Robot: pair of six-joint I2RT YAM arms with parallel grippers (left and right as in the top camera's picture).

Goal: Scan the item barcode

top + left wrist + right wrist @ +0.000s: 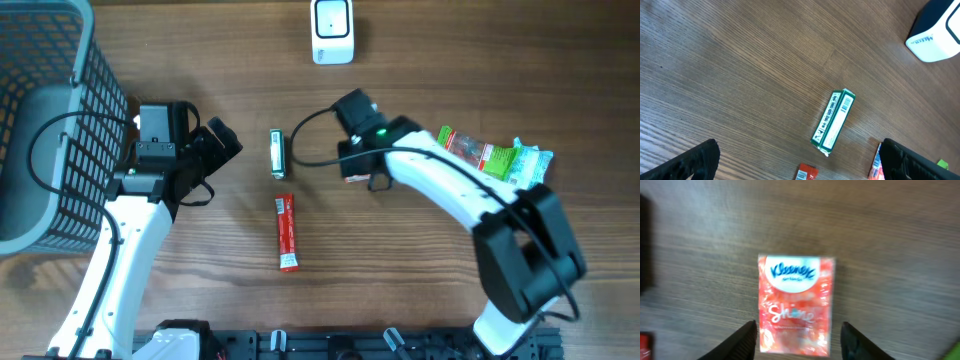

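Observation:
A red-orange Kleenex tissue pack [796,305] lies flat on the wooden table, logo side up. My right gripper [799,342] is open and straddles its near end. The left finger [742,340] is close to the pack's edge, and a gap shows beside the right finger [860,342]. From overhead, the right gripper [355,165] covers most of the pack. The white barcode scanner [332,30] stands at the table's far edge. My left gripper [215,140] is open and empty, over bare wood left of a green gum pack [278,153].
A red stick packet [287,232] lies just below the gum pack [834,120]. A green snack bag [495,155] lies to the right, partly under the right arm. A grey mesh basket [60,120] fills the far left. The scanner [935,32] shows in the left wrist view's corner.

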